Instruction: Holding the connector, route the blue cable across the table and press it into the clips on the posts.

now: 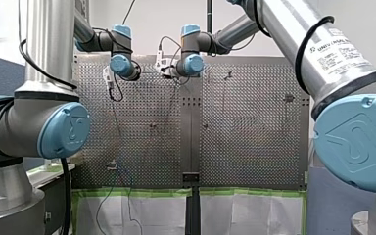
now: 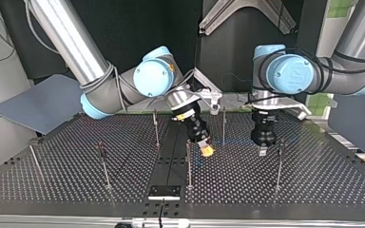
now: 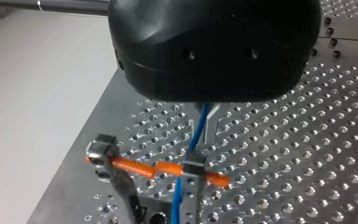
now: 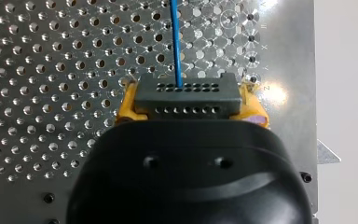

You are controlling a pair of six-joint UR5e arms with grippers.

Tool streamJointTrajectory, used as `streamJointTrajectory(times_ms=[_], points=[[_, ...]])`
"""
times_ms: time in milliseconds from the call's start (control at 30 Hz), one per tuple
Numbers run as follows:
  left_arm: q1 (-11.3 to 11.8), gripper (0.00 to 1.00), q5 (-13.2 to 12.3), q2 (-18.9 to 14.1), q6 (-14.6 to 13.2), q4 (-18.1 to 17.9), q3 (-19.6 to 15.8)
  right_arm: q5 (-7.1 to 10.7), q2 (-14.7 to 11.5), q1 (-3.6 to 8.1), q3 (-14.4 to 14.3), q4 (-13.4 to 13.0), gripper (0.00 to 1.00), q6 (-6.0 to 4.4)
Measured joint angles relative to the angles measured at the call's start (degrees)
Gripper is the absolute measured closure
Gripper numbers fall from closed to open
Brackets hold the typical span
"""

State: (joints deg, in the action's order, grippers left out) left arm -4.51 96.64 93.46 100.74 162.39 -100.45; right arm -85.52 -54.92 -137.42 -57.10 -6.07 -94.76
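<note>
A dark grey connector (image 4: 186,98) sits between the yellow pads (image 4: 126,105) of my right gripper (image 4: 189,112), which is shut on it. The blue cable (image 4: 175,42) leaves the connector and runs ahead over the perforated table. In the top view my right gripper (image 2: 207,150) hangs low near the middle post (image 2: 188,164). My left gripper (image 2: 262,151) stands at its right, pointing straight down. In the left wrist view its metal fingers (image 3: 212,123) are closed on the blue cable (image 3: 193,140), just above an orange clip (image 3: 168,168) on a post (image 3: 191,196).
Several thin posts stand on the plate, among them one at the top view's left (image 2: 105,166), one at its right (image 2: 279,164) and two further back (image 2: 156,126) (image 2: 224,126). A dark bracket (image 2: 164,191) sits at the table's near edge.
</note>
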Motion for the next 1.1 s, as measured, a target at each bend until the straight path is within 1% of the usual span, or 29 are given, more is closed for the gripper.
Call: streamJointTrajectory(times_ms=[167,267,367,500,600,700,933,1100], points=[[-0.3,1.00,0.4,0.0,-0.2,1.0,-0.4,-0.08,0.0,-0.14,0.0,0.1,1.00,-0.04],[-0.5,1.00,1.3,-0.1,-0.5,1.7,-1.3,-0.48,0.1,-0.38,-0.1,0.3,1.00,-0.13],[-0.6,1.00,2.7,-0.6,-0.8,1.7,-2.6,-0.83,0.2,-0.66,-0.2,0.5,1.00,-0.21],[-0.7,1.00,4.6,-0.8,-0.2,0.3,-4.6,-1.20,0.4,-0.83,-1.2,0.7,1.00,-0.22],[-0.7,1.00,5.3,-0.9,0.5,-1.1,-6.0,-1.45,0.5,-0.72,-2.5,0.6,1.00,-0.08],[-0.7,1.00,5.5,-0.8,0.9,-2.4,-7.4,-1.50,0.8,-0.65,-3.9,0.5,1.00,0.06],[-1.0,1.00,4.8,-0.6,1.2,-5.8,-10.8,-1.44,2.9,-0.39,-7.6,0.4,1.00,0.60],[-1.8,1.00,4.8,1.2,1.1,-8.4,-13.3,-1.26,3.7,-0.08,-8.9,0.4,1.00,0.81]])
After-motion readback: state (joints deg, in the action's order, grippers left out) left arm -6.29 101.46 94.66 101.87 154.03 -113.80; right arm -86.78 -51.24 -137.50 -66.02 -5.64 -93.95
